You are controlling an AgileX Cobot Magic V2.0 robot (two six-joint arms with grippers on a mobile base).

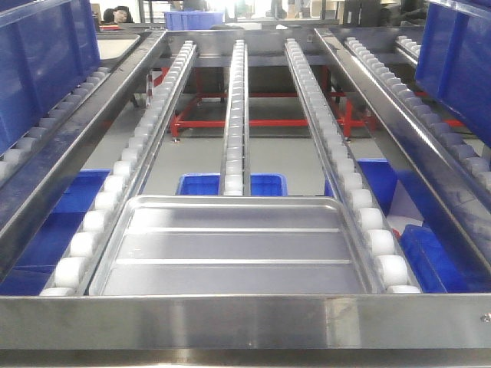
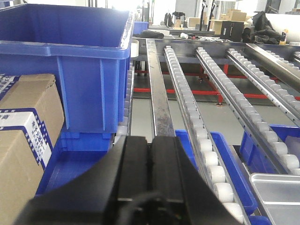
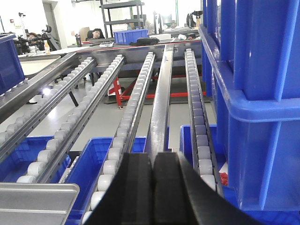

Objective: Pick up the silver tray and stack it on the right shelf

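The silver tray (image 1: pixel 230 247), shiny with two raised ribs, lies flat on the white roller tracks of the middle rack, against the steel front rail (image 1: pixel 245 318). One tray corner shows low right in the left wrist view (image 2: pixel 277 193), another low left in the right wrist view (image 3: pixel 33 200). My left gripper (image 2: pixel 150 140) is shut and holds nothing, left of the tray. My right gripper (image 3: pixel 153 157) is also shut and holds nothing, right of the tray. The right shelf (image 1: pixel 445 134) runs along the right side, its roller track carrying a blue crate (image 1: pixel 456 46).
A big blue crate (image 2: pixel 70 61) stands on the left lane beside a cardboard box (image 2: pixel 23 140). Stacked blue crates (image 3: pixel 262 93) fill the right edge of the right wrist view. More blue crates (image 1: pixel 230 184) sit under the tracks. A red frame (image 1: pixel 261 123) stands on the floor behind.
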